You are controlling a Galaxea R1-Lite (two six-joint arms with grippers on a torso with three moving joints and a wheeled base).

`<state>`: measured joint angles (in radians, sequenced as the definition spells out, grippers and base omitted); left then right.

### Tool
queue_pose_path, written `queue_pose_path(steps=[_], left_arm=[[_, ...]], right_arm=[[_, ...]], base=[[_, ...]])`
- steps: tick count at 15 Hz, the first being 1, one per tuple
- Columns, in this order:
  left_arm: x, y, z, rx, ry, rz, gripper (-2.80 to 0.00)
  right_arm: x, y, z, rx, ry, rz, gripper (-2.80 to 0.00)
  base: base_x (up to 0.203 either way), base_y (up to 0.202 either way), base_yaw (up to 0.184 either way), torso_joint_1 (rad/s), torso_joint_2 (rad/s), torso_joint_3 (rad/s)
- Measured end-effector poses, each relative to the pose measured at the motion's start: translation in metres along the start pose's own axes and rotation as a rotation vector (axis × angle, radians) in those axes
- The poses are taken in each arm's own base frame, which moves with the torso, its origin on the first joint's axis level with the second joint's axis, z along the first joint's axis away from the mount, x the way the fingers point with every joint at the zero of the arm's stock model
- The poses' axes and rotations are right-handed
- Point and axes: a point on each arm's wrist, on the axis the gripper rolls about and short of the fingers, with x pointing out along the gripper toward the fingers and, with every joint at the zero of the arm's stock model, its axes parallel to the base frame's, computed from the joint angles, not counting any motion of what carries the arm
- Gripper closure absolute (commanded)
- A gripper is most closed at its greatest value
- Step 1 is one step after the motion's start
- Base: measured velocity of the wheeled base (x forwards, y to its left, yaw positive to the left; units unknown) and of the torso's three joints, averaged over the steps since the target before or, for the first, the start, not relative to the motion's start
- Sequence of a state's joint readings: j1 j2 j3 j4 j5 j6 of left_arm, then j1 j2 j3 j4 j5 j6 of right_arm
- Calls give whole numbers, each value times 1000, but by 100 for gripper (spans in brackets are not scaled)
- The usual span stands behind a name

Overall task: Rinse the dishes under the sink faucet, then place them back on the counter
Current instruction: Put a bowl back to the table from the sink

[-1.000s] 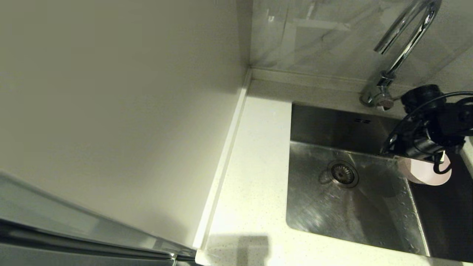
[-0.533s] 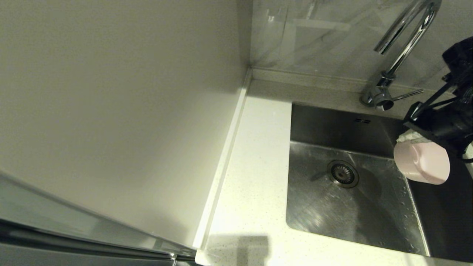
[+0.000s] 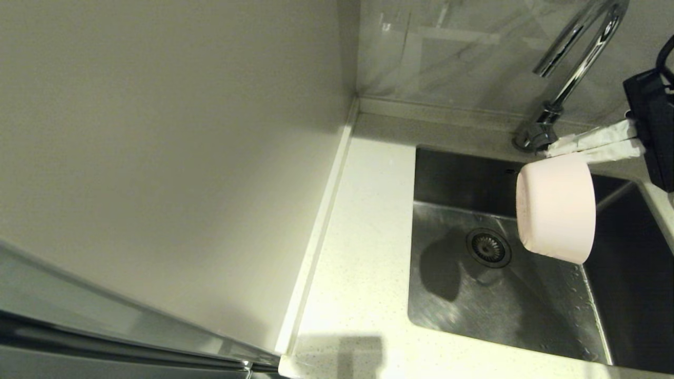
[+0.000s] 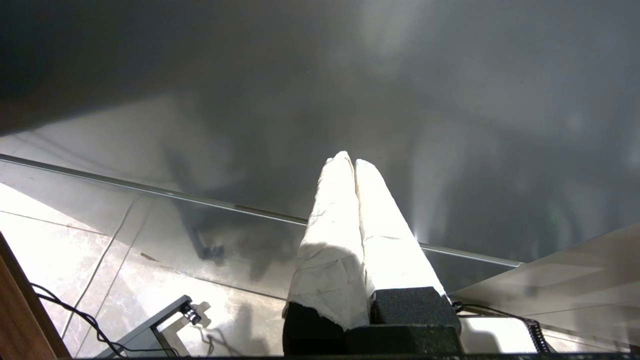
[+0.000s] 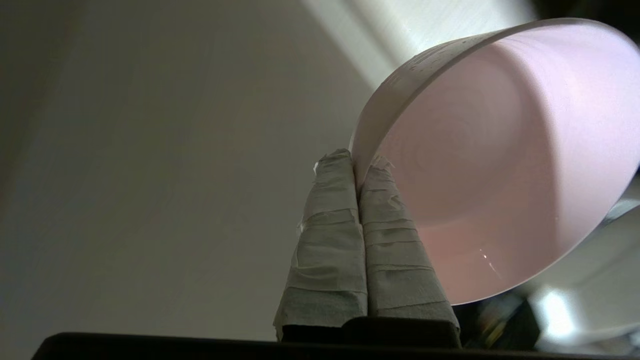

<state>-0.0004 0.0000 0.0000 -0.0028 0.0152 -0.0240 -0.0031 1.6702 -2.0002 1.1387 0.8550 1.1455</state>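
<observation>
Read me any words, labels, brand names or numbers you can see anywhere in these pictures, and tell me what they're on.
None can be read.
Pink bowl, held at its rim by the right claw: no print shows.
Faucet: no brand mark visible.
Sink and counter: unmarked.
Left claw, wrapped in plain white tape: no lettering.

Likely a home kitchen: steel sink, chrome gooseneck faucet, speckled white counter, marble-look backsplash.
</observation>
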Motion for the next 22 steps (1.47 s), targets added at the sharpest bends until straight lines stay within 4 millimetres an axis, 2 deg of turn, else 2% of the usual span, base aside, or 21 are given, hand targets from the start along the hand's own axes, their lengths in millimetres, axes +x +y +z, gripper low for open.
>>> queue_pose_path(steps=[3,6,8,10,13,15,18,20,22], left_arm=[[0,0,0,0,0,1,0],[0,0,0,0,0,0,0],[0,0,0,0,0,0,0],[0,0,0,0,0,1,0],[0,0,0,1,0,1,0],[0,0,0,0,0,0,0],[0,0,0,0,0,0,0],[0,0,0,0,0,0,0],[0,0,0,0,0,0,0]], right_arm=[[-9,-2,7,142,295,152,0],[3,-18,24,252,386,148,0],[9,-28,31,302,386,126,0],[8,-29,31,264,329,113,0],[2,-26,28,93,74,24,0],[-3,-34,23,-63,-128,-149,0],[-20,-53,16,-303,-406,-543,0],[-46,-77,12,-356,-550,-868,0],[-66,-101,7,-318,-589,-1094,0]], base=[[0,0,0,0,0,0],[0,0,0,0,0,0],[0,0,0,0,0,0],[0,0,0,0,0,0],[0,0,0,0,0,0],[0,0,0,0,0,0],[0,0,0,0,0,0],[0,0,0,0,0,0],[0,0,0,0,0,0]])
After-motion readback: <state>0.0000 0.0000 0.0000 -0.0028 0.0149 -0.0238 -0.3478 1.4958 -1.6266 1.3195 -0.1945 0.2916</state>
